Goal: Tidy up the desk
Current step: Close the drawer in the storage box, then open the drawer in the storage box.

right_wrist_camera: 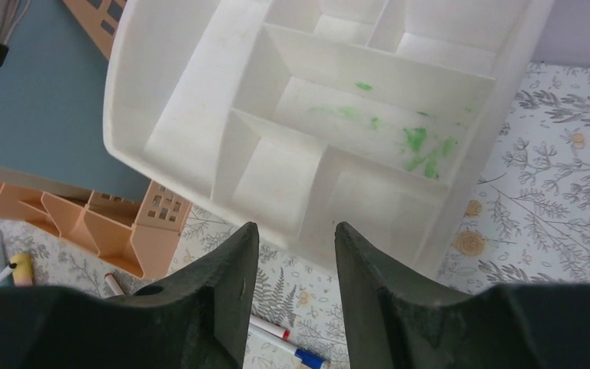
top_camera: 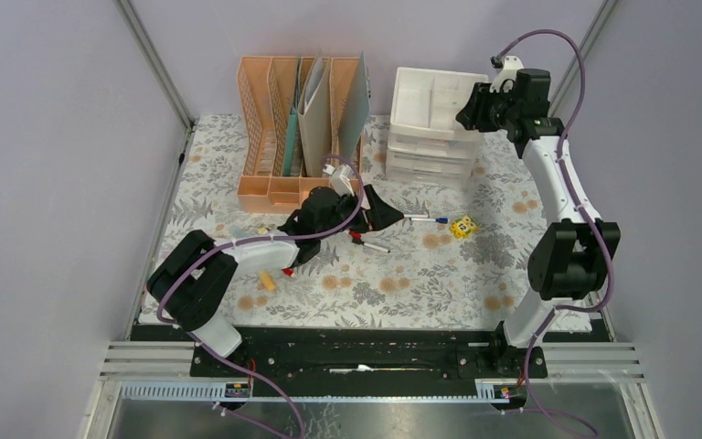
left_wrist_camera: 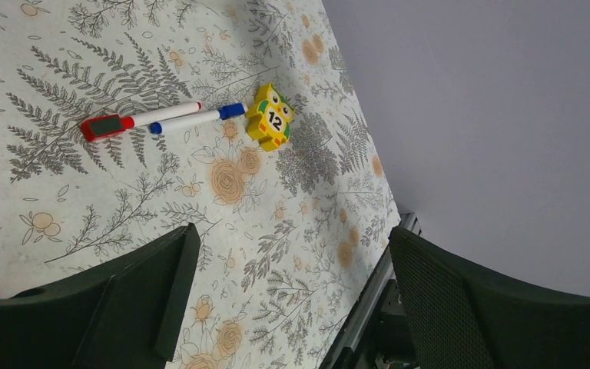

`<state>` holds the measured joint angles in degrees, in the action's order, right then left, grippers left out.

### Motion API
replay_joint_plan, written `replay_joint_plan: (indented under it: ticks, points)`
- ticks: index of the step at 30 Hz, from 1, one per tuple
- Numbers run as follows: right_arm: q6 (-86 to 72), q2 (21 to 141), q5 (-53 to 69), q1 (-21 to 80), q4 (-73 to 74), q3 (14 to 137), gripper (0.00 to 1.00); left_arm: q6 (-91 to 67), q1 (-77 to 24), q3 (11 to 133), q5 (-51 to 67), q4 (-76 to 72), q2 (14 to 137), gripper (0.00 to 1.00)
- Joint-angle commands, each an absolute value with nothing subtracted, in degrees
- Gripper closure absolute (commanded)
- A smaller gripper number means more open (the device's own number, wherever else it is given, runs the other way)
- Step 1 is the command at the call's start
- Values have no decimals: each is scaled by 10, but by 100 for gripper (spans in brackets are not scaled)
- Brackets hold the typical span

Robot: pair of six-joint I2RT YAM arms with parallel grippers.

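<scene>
Counter: flat rectangular top under a pale cloth printed with grey ferns and small orange flowers. From my overhead view it runs from the arms' black base rail back to the lilac wall.

File rack: peach plastic with lattice sides and upright slots, standing at the back left. Grey and teal folders lean in it.

Drawer unit: glossy white plastic, stacked, back right. My right wrist camera shows the open top tray split into rectangular compartments, one of them smeared green.

Red-capped marker and blue-capped marker: slim white barrels lying side by side at mid-counter.

Owl block: chunky yellow plastic printed "12", just beside the blue marker's tip. I cannot tell if they touch.

Tan cylinder: short and matte, near the left arm.

Left gripper: black textured fingers spread fully, nothing between them, well above the cloth near the rack's front.

Right gripper: black fingers partly apart with an empty gap, poised above the tray's near edge.
</scene>
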<state>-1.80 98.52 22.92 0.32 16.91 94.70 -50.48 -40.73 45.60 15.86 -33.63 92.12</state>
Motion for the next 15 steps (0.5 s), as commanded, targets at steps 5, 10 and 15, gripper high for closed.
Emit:
replay_joint_plan:
  ticks: [5, 10, 15]
  points:
    - [-63, 1033, 182, 22, 155, 1002, 53, -540, -412, 502, 100, -378, 942, 1]
    - [-74, 1044, 173, 29, 155, 1005, 60, -582, -417, 552, 77, -414, 1005, 1]
    - [-99, 1039, 161, 36, 151, 991, 67, -607, -421, 609, 49, -444, 1075, 1]
